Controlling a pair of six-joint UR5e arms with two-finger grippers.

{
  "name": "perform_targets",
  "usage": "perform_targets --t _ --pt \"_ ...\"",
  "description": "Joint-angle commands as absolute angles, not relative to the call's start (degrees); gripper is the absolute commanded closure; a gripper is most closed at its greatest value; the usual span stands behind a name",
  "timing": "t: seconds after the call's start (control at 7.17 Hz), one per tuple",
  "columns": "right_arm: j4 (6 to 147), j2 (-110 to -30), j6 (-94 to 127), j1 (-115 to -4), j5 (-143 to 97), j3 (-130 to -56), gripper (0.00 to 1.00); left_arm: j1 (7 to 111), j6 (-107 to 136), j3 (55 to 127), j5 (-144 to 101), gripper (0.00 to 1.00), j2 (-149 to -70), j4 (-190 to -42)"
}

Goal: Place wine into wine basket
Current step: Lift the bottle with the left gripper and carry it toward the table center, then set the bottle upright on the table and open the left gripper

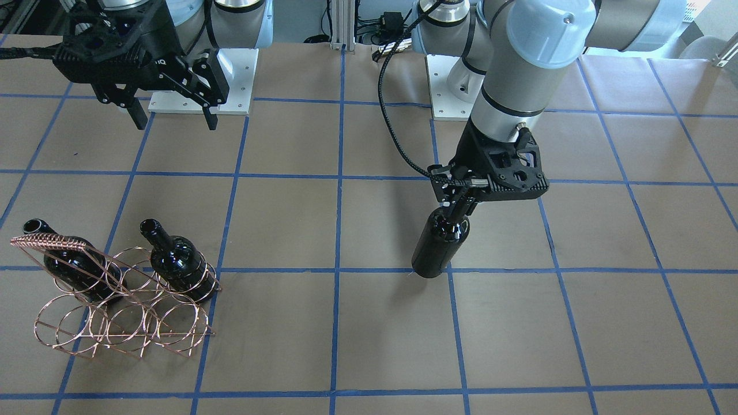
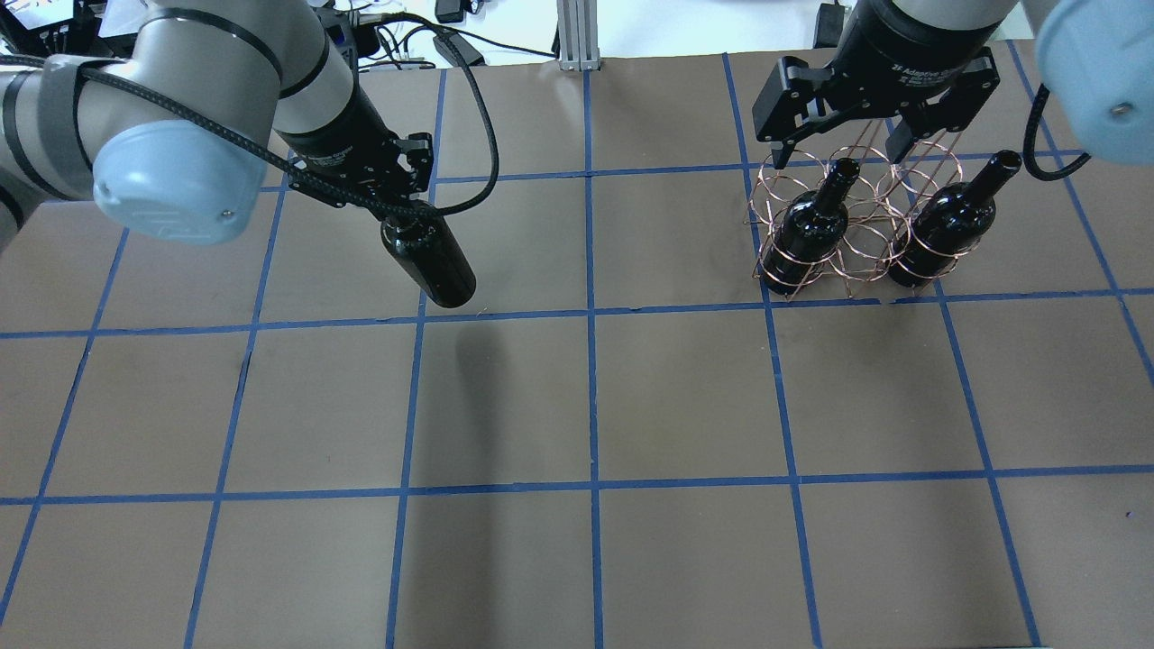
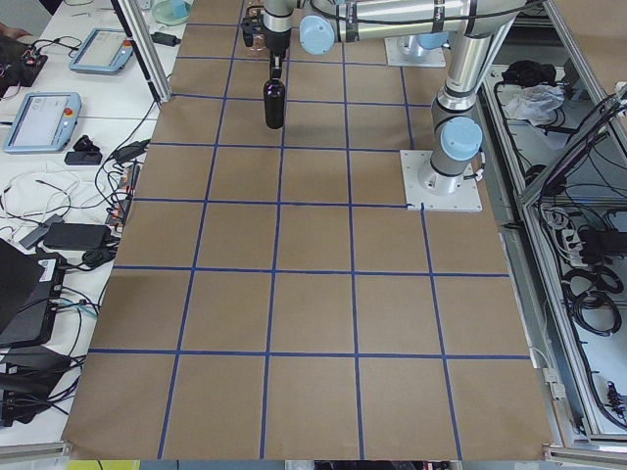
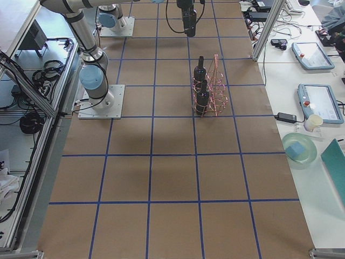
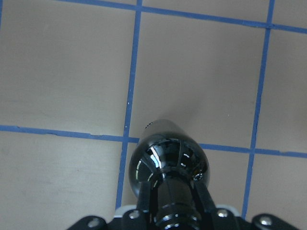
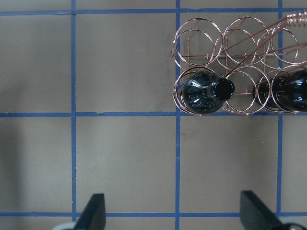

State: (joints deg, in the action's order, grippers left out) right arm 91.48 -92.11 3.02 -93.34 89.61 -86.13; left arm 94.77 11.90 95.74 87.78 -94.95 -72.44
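Front view: left gripper (image 1: 459,203), clamped round the neck of the wine (image 1: 439,248), hangs it near-upright at centre right, with the basket (image 1: 52,241) far off at lower left. Overhead: basket upper right, under the wide-open, empty right gripper (image 2: 867,140).

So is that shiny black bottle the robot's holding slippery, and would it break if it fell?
Probably slippery: the bottle looks glossy like glass, and the left gripper pinches only its thin neck. It hangs above the table, so a drop might crack it. Being round, it would probably roll lying down.
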Motion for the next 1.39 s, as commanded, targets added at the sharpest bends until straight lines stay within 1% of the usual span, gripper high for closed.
perform_targets --t 0.0,0.14,0.28,0.7,1.25 --pt "91.6 -92.1 3.0 -93.3 89.6 -86.1 0.00 95.5 12.6 101.2 88.1 1.00 -90.4 -73.2" --pt "91.5 -92.1 2.7 -93.3 89.6 -86.1 0.00 95.5 12.7 105.1 88.2 1.00 -88.6 -73.3" --pt "91.6 -92.1 2.7 -93.3 89.6 -86.1 0.00 96.0 12.7 106.9 88.2 1.00 -87.6 -73.3" --pt "91.7 -92.1 2.6 -93.3 89.6 -86.1 0.00 100.2 15.6 107.4 89.3 1.00 -87.8 -76.1" --pt "91.4 -92.1 2.6 -93.2 89.6 -86.0 0.00 100.3 15.2 108.2 91.1 1.00 -88.1 -76.1"
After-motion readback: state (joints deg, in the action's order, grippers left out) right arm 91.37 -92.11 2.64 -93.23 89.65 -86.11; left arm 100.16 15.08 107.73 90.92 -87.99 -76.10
